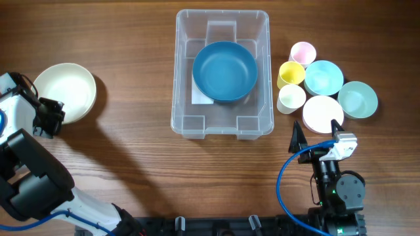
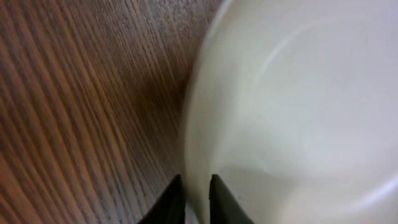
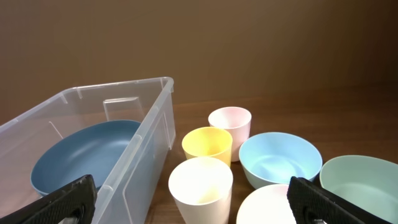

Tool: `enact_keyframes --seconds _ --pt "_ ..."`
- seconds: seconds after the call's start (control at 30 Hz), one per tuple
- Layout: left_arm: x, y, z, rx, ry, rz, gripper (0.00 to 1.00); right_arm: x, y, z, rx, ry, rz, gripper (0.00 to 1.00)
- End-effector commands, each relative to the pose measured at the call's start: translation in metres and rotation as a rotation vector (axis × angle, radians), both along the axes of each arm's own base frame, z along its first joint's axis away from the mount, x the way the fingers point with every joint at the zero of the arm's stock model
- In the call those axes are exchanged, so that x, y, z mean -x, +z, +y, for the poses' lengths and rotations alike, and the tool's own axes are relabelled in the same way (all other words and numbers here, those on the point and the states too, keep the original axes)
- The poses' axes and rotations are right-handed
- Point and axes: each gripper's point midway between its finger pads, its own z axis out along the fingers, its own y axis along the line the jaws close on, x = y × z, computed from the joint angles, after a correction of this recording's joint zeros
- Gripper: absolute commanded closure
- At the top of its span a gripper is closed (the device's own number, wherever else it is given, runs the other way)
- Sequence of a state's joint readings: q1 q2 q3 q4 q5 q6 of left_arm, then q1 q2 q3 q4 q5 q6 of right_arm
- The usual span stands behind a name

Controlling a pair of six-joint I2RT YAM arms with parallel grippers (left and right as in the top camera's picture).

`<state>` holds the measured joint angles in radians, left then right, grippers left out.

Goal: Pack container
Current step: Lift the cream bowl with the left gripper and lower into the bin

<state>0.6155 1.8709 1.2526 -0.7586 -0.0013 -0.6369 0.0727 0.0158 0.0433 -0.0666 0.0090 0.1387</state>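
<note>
Your left tool (image 2: 196,190) grips cream bowl (image 1: 65,88) rim. Tub (image 1: 180,72) lies to its right. Right tool (image 1: 316,134) wide open.

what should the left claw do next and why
Probably lift the cream bowl a little off the table: the left claw is pinched on its rim, and the container, holding only a blue bowl, has room for it.
</note>
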Motion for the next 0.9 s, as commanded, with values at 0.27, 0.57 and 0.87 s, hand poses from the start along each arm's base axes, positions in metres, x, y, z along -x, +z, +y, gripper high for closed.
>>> enact_keyframes --seconds 0.27,0.57,0.87 --pt "-0.009 0.012 -0.007 0.035 -0.016 -0.072 0.96 -0.001 -0.002 -0.004 -0.02 -0.022 0.001 0.0" --pt "-0.048 0.099 -0.04 0.093 -0.124 -0.385 0.96 -0.001 -0.002 -0.004 -0.02 -0.022 0.001 0.0" --pt "-0.074 0.231 -0.142 0.001 -0.439 -0.737 0.96 -0.001 -0.002 -0.004 -0.02 -0.023 0.001 0.0"
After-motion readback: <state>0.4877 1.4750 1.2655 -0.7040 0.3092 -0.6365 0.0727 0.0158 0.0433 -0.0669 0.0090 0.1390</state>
